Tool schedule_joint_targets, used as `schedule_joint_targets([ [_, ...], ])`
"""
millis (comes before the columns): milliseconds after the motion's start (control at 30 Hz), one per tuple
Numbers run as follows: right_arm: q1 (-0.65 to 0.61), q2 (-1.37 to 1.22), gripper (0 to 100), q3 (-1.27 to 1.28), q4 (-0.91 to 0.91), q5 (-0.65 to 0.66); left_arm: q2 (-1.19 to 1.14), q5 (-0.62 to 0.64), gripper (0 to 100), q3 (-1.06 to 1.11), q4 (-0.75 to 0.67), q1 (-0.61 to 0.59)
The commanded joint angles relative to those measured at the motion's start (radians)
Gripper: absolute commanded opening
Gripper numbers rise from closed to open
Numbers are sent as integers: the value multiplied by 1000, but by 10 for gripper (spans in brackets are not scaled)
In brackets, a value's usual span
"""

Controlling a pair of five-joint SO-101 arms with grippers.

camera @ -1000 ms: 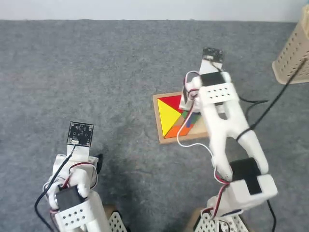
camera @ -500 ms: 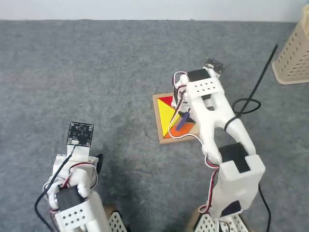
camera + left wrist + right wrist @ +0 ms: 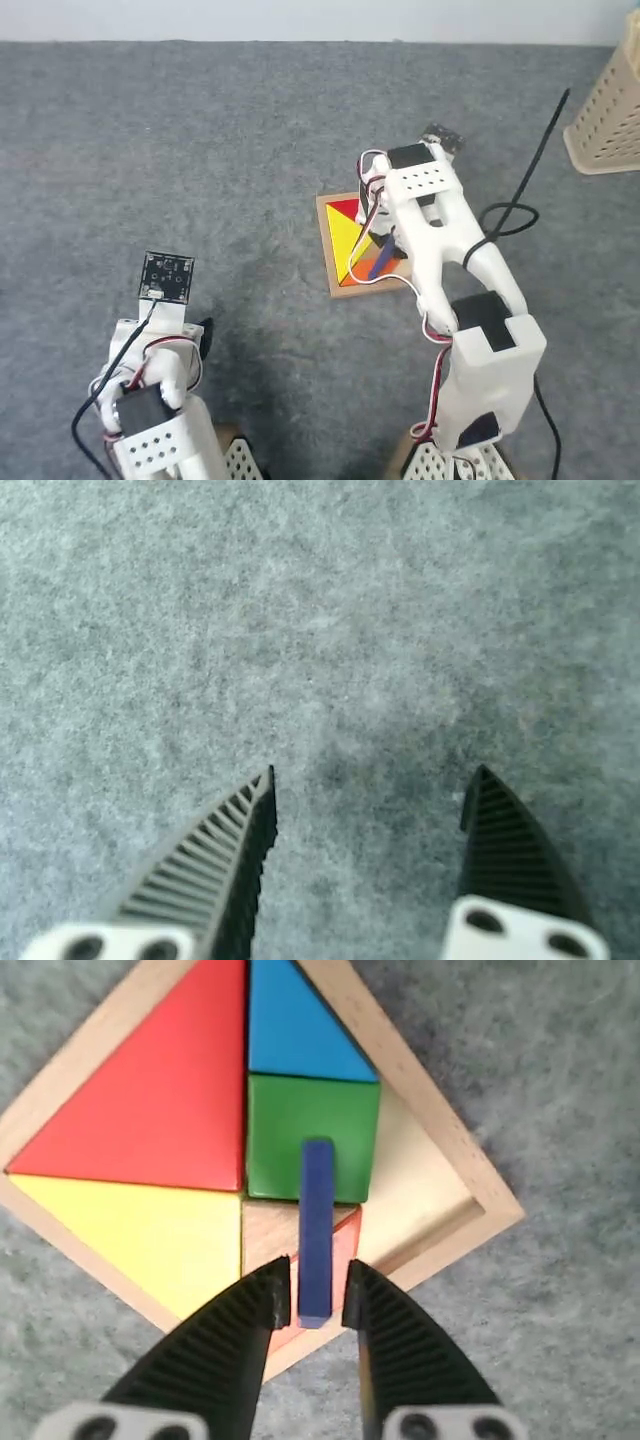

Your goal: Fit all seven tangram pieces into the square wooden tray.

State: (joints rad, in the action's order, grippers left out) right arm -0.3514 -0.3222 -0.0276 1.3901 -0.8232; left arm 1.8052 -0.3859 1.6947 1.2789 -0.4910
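Note:
The square wooden tray (image 3: 420,1185) lies on grey carpet and holds a red triangle (image 3: 160,1090), a yellow triangle (image 3: 140,1235), a light blue triangle (image 3: 295,1025), a green square (image 3: 275,1135) and an orange piece (image 3: 346,1245). My right gripper (image 3: 316,1263) is slightly open around a dark blue piece (image 3: 317,1190), standing on edge on the green square and the orange piece. In the high view that piece (image 3: 383,258) rests on the pieces in the tray (image 3: 335,285) under the right arm. My left gripper (image 3: 372,780) is open over bare carpet, nothing between its fingers.
A beige perforated basket (image 3: 605,110) stands at the far right edge of the carpet. The left arm (image 3: 160,390) sits folded at the near left, well away from the tray. A black cable (image 3: 520,205) loops beside the right arm.
The right arm has shifted left over the tray, bringing the dark blue piece into sight on it; little has moved in the last half second. The left arm stayed still.

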Motion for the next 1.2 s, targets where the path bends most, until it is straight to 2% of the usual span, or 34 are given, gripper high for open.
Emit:
schedule_joint_targets([
  [0,2,30,58,-84,12,17,15,-11,280,-8,3,-3],
  [267,24,125,58,-97,85,17,15,-11,280,-8,3,-3],
  [533,50,156,58,-52,79,34,15,-11,280,-8,3,-3],
  [600,48,157,54,-52,77,101,15,-11,280,-8,3,-3],
  [667,47,159,4,-57,65,143,15,-11,280,-8,3,-3],
  [900,48,272,6,-54,28,336,15,-11,280,-8,3,-3],
  [1000,28,286,6,43,-88,463,15,-11,280,-8,3,-3],
  [1167,-81,292,6,241,-309,669,15,-11,280,-8,3,-5],
])
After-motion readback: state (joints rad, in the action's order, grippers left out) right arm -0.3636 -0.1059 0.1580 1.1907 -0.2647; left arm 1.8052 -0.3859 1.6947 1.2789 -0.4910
